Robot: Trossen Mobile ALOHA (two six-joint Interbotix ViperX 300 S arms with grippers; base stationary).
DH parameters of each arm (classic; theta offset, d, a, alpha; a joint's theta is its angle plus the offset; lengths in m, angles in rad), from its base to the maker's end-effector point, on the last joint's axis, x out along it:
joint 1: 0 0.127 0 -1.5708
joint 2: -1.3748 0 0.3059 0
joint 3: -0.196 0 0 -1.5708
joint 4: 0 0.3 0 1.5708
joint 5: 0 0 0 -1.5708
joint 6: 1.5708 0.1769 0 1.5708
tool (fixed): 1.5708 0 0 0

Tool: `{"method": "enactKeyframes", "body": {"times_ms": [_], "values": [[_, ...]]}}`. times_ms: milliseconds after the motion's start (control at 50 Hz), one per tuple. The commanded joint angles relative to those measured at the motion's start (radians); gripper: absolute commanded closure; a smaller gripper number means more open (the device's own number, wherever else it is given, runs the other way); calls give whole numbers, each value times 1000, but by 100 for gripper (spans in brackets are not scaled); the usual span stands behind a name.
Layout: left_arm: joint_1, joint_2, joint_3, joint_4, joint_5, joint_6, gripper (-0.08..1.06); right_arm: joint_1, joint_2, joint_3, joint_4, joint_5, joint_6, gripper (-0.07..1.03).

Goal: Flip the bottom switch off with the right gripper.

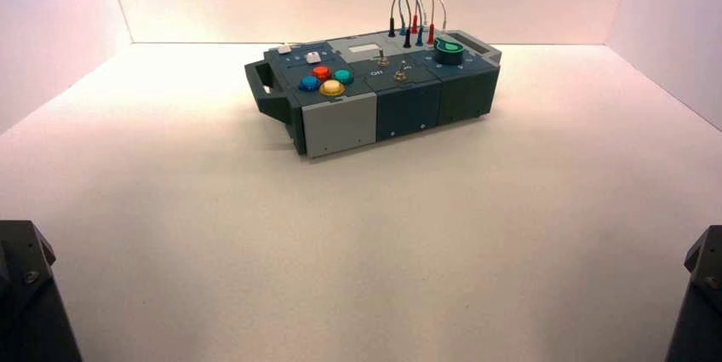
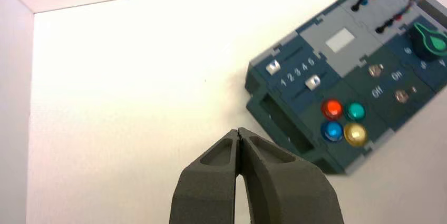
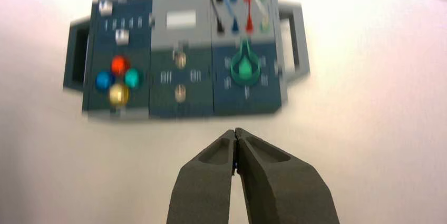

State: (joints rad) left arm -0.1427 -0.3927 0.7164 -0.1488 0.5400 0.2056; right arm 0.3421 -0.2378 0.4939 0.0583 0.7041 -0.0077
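The bottom switch [image 1: 399,75] is a small silver toggle on the dark-blue middle panel of the box [image 1: 340,123], nearer the box's front edge than a like toggle [image 1: 384,59]. It also shows in the right wrist view as the bottom switch [image 3: 180,93] and in the left wrist view as the bottom switch [image 2: 401,96]. My right gripper [image 3: 235,132] is shut on nothing and hangs over bare table well short of the box's front. My left gripper [image 2: 239,132] is shut too, off to the box's left front. I cannot tell which way the lever leans.
Round red, green, blue and yellow buttons [image 1: 326,80] sit on the box's left part, with two sliders behind them. A green knob [image 1: 449,51] and plugged wires [image 1: 415,13] are on its right. Both arms reach in from the table's near corners: left arm [image 1: 25,294], right arm [image 1: 702,294].
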Motion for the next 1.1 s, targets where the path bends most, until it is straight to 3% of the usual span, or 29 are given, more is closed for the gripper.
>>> {"method": "enactKeyframes", "body": {"times_ms": [20, 200, 260, 340, 480, 780, 960, 1000, 1100], "values": [[-12, 121, -114, -2, 12, 2, 101, 6, 150, -175, 0, 28, -5, 99], [-61, 333, -256, -5, 17, 0, 101, 9, 420, -448, 0, 92, -18, 99], [-67, 376, -288, -6, 17, 0, 101, 9, 468, -505, 2, 109, -21, 99], [-72, 474, -365, -18, 20, 0, 101, 9, 592, -676, 2, 166, -26, 99], [-74, 543, -426, -23, 23, 0, 101, 9, 698, -850, 0, 221, -34, 99], [-75, 624, -482, -23, 21, 6, 101, 9, 934, -1264, 6, 419, -32, 99], [-77, 655, -477, -23, 15, 20, 101, 11, 1124, -1531, 21, 614, -31, 99], [-77, 663, -474, -23, 12, 23, 101, 11, 1146, -1552, 23, 634, -31, 99], [-78, 672, -460, -23, -12, 29, 101, 11, 1167, -1516, 20, 638, -38, 99]]}}
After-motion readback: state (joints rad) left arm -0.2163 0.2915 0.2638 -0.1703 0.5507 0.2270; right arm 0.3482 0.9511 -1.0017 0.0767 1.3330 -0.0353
